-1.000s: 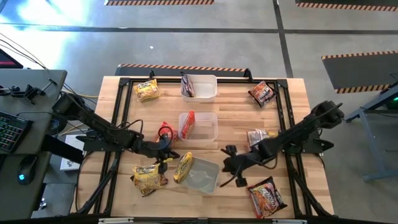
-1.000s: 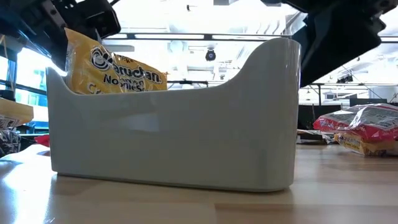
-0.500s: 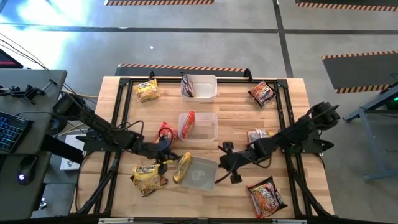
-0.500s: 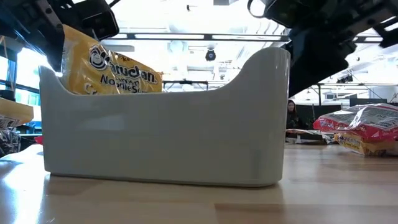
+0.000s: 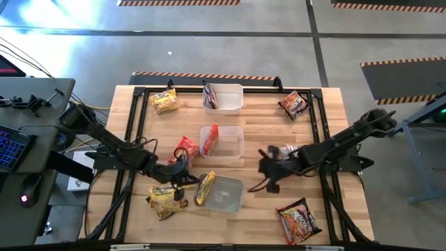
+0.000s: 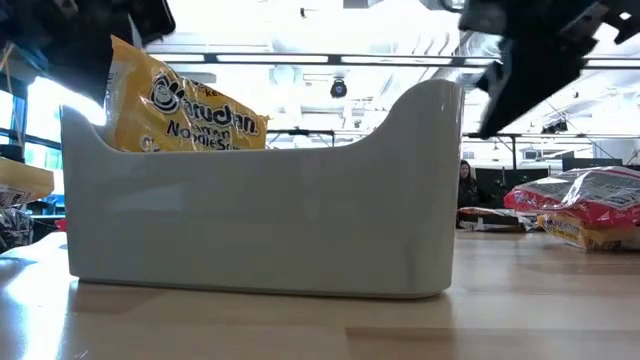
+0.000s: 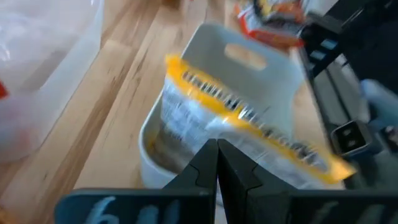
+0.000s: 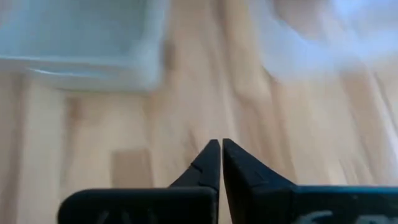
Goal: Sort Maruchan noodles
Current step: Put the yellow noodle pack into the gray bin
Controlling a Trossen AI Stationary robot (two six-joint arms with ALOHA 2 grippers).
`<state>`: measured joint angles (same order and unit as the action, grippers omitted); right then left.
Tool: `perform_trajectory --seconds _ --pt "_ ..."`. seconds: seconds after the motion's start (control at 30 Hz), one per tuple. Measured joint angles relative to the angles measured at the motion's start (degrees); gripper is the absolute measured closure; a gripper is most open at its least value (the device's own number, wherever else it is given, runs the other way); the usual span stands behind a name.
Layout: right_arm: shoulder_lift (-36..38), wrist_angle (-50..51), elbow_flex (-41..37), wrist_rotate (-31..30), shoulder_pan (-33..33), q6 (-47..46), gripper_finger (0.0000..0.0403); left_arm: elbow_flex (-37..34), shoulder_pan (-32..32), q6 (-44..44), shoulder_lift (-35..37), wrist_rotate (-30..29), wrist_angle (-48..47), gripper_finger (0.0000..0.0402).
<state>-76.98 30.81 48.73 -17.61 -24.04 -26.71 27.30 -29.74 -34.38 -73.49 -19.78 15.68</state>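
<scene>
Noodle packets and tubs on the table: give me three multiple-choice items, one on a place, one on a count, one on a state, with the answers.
1. Where is the yellow packet nearest the left gripper?
A. Leaning inside the near tub
B. Flat on the floor
C. On the keyboard

2. How many clear tubs stand on the table?
A. One
B. Three
C. Six

3. How do the right gripper fingers stand?
A. Wide open
B. Shut on a red packet
C. Shut, holding nothing

Answers: 1 A, the low view shows it propped against the tub's end wall. 2 B, the high view shows three in a column. 3 C, the right wrist view shows the tips together over bare wood.
</scene>
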Motion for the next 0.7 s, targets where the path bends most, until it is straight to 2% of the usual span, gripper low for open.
perform_trajectory --seconds 0.1,0.2,0.3,0.47,0.6,0.7 --pt "0.3 14.1 3.3 -3.1 -1.7 -14.2 0.0397 0.0 0.0 1.4 3.0 -0.7 -0.7 0.0401" --pt "-2.7 24.4 7.6 -4.7 -3.3 -23.3 0.037 0.1 0.6 3.9 6.0 -3.9 -2.3 0.0401" --pt "-8.3 30.4 11.5 -4.1 -4.3 -26.8 0.0324 0.1 1.3 5.0 8.5 -9.6 -5.6 0.0401" --pt "-20.2 39.5 18.0 -1.8 -5.3 -30.6 0.0224 0.0 2.5 4.7 10.1 -18.7 -10.0 0.0401" --pt "-29.4 46.2 24.3 -0.9 -5.2 -35.1 0.0154 0.0 3.8 4.5 10.1 -20.4 -11.4 0.0401" --pt "-35.8 50.7 29.3 -0.6 -4.5 -38.0 0.013 0.0 4.4 4.8 10.1 -20.4 -11.6 0.0401"
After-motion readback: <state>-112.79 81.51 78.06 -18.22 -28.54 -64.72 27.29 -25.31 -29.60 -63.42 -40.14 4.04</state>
